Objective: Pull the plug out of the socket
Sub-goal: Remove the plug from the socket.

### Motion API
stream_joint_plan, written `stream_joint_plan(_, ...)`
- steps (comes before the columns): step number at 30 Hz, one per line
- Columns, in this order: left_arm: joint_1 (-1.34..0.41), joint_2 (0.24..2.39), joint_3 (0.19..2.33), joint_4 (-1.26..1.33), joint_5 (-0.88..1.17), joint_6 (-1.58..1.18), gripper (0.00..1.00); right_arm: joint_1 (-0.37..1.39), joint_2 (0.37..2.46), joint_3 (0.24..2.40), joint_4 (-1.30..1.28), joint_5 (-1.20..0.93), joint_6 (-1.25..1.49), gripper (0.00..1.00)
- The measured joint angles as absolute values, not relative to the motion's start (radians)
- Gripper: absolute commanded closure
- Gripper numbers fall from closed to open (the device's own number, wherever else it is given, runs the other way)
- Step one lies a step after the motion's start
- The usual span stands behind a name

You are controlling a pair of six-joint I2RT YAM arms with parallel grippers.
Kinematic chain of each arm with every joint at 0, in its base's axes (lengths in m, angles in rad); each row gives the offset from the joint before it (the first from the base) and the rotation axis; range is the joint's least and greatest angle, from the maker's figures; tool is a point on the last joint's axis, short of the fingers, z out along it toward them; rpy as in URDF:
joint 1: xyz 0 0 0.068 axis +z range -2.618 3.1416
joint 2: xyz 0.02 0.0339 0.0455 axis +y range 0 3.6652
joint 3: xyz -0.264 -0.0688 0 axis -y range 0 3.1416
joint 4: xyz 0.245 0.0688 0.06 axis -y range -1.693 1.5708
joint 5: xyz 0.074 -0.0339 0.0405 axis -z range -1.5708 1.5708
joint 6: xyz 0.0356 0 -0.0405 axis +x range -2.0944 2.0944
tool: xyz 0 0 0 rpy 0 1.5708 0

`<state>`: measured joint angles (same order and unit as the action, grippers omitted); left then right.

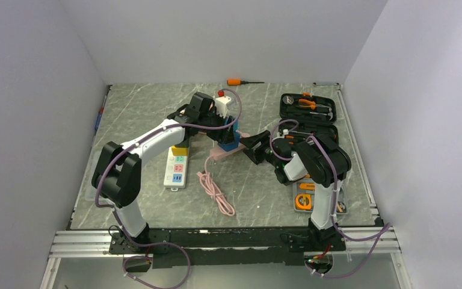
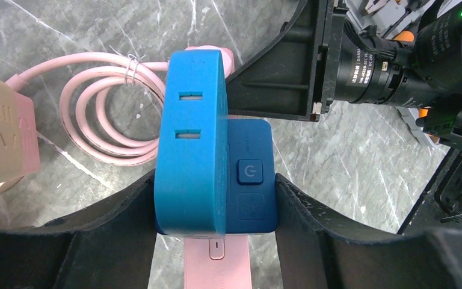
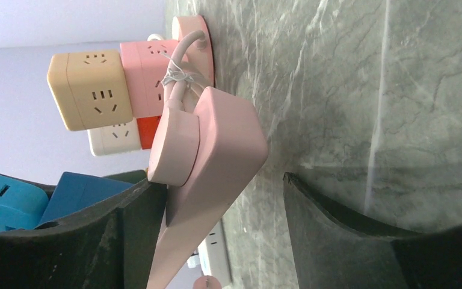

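Observation:
A blue plug block (image 1: 228, 142) stands on a flat pink socket strip (image 1: 221, 156) at the table's middle. My left gripper (image 1: 229, 133) is shut on the blue plug block; in the left wrist view both fingers (image 2: 120, 223) press its sides (image 2: 195, 138), and the pink strip (image 2: 216, 265) shows beneath. My right gripper (image 1: 248, 143) is open around the strip's end. In the right wrist view (image 3: 219, 180) the strip (image 3: 216, 150) lies against one finger (image 3: 126, 229), with a gap to the other. The blue block (image 3: 12, 205) shows at the left edge.
The strip's pink cable coil (image 1: 216, 192) lies towards the front. A white power strip (image 1: 176, 168) with a yellow cube (image 1: 179, 150) lies to the left. An open black tool case (image 1: 308, 108) stands at the back right. An orange screwdriver (image 1: 240, 81) lies by the back wall.

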<state>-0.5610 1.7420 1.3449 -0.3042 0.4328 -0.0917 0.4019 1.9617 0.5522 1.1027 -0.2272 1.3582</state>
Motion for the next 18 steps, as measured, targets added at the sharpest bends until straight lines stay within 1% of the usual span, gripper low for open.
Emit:
stream_joint_plan(13,-0.595,1.719,1.28,-0.247,0.412,-0.098,0.86,0.449,1.988,0.569,1.142,-0.237,1.517,0.31)
stream_joint_plan(15,-0.604,1.719,1.279,-0.248,0.407,-0.1,0.86,0.455,1.988,0.577,1.142,-0.237,1.528,0.35)
stream_joint_plan(18,-0.612,1.718,1.279,-0.243,0.396,-0.101,0.86,0.46,1.996,0.587,1.145,-0.236,1.544,0.49)
